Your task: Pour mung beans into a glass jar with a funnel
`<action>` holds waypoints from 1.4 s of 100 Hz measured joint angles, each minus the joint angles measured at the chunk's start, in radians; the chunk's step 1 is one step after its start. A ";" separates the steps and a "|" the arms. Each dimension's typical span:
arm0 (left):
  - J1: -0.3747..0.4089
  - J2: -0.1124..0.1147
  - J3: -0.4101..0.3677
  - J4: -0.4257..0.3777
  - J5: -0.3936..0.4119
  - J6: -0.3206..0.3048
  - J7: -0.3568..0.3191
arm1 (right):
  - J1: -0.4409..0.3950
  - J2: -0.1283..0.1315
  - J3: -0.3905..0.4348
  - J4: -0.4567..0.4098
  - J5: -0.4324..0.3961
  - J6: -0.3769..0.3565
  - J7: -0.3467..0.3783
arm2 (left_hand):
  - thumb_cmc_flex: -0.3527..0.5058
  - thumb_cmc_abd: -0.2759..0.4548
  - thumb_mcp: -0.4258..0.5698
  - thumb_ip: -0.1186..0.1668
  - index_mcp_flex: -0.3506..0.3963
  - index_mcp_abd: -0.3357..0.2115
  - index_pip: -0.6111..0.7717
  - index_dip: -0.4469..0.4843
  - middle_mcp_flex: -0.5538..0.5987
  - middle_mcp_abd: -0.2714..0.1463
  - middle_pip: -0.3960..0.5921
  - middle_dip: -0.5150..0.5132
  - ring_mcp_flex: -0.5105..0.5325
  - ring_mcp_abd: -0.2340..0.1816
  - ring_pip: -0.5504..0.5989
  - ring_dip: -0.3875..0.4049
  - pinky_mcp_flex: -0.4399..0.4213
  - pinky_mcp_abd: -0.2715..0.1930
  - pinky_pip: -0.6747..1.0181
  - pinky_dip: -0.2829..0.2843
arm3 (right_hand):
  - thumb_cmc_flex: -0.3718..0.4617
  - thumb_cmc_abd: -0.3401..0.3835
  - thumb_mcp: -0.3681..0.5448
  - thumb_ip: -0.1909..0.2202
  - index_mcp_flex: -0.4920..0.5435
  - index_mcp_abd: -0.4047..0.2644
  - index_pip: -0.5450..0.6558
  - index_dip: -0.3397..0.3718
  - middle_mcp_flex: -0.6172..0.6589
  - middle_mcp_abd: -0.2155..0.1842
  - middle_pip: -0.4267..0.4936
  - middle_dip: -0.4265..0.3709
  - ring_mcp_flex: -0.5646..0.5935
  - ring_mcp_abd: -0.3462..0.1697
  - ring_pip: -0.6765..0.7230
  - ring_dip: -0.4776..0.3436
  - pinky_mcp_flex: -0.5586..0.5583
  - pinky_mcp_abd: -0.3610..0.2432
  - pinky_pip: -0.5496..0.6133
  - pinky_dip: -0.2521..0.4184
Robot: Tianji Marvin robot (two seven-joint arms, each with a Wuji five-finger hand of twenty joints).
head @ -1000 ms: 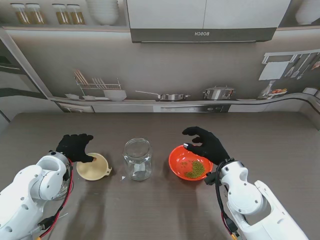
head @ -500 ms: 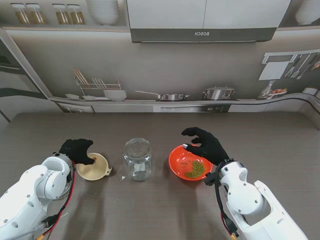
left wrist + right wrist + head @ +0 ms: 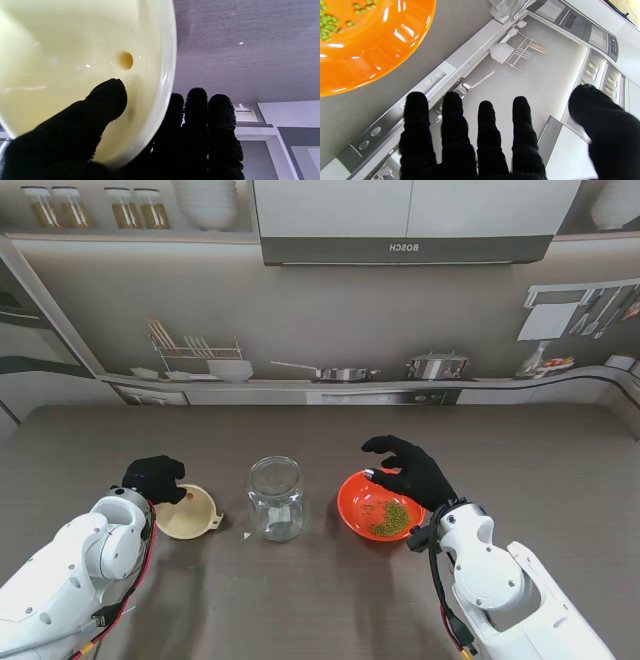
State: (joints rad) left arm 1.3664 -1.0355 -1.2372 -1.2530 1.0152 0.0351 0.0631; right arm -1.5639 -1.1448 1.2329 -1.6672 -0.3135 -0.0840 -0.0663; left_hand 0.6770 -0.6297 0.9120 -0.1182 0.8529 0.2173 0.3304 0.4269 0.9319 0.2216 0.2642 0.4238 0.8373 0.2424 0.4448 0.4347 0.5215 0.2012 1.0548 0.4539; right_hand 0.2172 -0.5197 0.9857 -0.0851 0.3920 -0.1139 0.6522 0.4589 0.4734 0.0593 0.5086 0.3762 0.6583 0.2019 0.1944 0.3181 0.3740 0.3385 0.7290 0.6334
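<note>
On the brown wood-grain table (image 3: 330, 590), the three pieces are lining up in a neat row: the pale cream plastic funnel (image 3: 187, 513) on the left, the clear glass jar (image 3: 275, 498) standing upright in the middle, and the shiny orange bowl (image 3: 378, 506) of green mung beans (image 3: 392, 518) on the right. The black-gloved left hand (image 3: 153, 478) is pinching the funnel's rim at its far-left side, and the wrist view is showing why: the thumb (image 3: 100, 105) is pressing inside the cone, just short of the small spout hole (image 3: 124, 60), while the other fingers (image 3: 197, 117) are wrapping around the outside wall, so the rim is sandwiched for a lift. The funnel is sitting beside the jar, apart from it, not yet on its mouth, so seating it there looks like the step in hand. The black-gloved right hand (image 3: 412, 468) is hovering over the far edge of the bowl with its fingers (image 3: 452, 130) spread wide and gripping nothing; its thumb is held well clear of the rest. That looks like a waiting pose, parked by the bowl so the pour can follow once the funnel is in place. The beans are lying heaped toward the near side of the bowl.
</note>
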 measured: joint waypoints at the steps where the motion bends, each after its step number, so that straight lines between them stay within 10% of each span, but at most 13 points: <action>1: -0.001 0.000 0.002 0.003 -0.001 0.000 0.001 | 0.000 0.000 0.000 0.000 0.000 0.000 0.000 | 0.017 -0.001 0.000 0.000 0.005 -0.003 0.009 0.008 0.009 -0.005 0.002 0.006 0.002 0.000 0.002 0.007 0.006 0.000 0.014 0.000 | 0.000 0.000 0.000 0.000 0.000 0.000 0.000 0.000 0.000 0.000 0.000 0.000 0.000 0.000 0.000 0.000 0.000 0.000 0.000 0.000; 19: -0.020 -0.011 0.026 0.050 -0.043 0.014 0.075 | 0.000 0.000 -0.003 0.000 0.000 0.000 0.003 | 0.210 0.016 -0.093 -0.053 0.101 -0.079 0.317 0.026 0.194 -0.042 0.022 0.270 0.146 0.006 0.111 0.101 0.086 0.028 0.168 0.013 | 0.000 0.000 0.000 0.000 0.000 0.000 0.000 0.000 0.000 0.000 0.000 0.000 0.000 0.000 0.000 0.000 0.000 0.000 0.000 0.000; 65: 0.048 -0.057 -0.066 -0.062 -0.266 0.035 0.096 | 0.001 0.000 -0.007 0.000 0.002 0.001 0.005 | 0.175 -0.057 0.065 -0.067 0.101 -0.029 0.496 0.069 0.287 -0.019 0.239 0.676 0.233 0.040 0.519 0.393 0.152 0.096 0.439 0.289 | 0.000 0.013 0.000 0.000 0.000 0.001 0.000 0.000 0.000 0.001 0.000 0.000 0.000 0.000 0.000 0.000 0.000 0.000 0.000 0.000; 140: 0.045 -0.076 -0.066 -0.462 -0.647 0.402 -0.185 | 0.001 0.001 -0.009 0.001 0.004 0.002 0.007 | 0.162 -0.112 0.163 -0.066 0.113 0.021 0.530 0.113 0.324 0.030 0.316 0.729 0.304 0.099 0.641 0.430 0.220 0.205 0.552 0.326 | 0.000 0.033 -0.001 0.000 0.000 0.008 0.000 0.000 0.000 0.002 0.007 0.000 0.000 0.000 0.000 0.000 0.000 0.000 -0.001 0.000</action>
State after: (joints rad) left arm 1.4116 -1.1111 -1.3030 -1.7146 0.3677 0.4374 -0.1214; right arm -1.5624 -1.1441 1.2238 -1.6662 -0.3092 -0.0823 -0.0590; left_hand 0.8389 -0.7419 1.0753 -0.1846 0.9654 0.2383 0.8602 0.5398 1.2560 0.2513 0.5803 1.1528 1.1415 0.3416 1.0859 0.8649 0.7412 0.4066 1.6072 0.7797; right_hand 0.2172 -0.4865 0.9851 -0.0851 0.3922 -0.1062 0.6522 0.4589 0.4734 0.0610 0.5156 0.3762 0.6583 0.2019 0.1944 0.3181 0.3740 0.3385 0.7283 0.6334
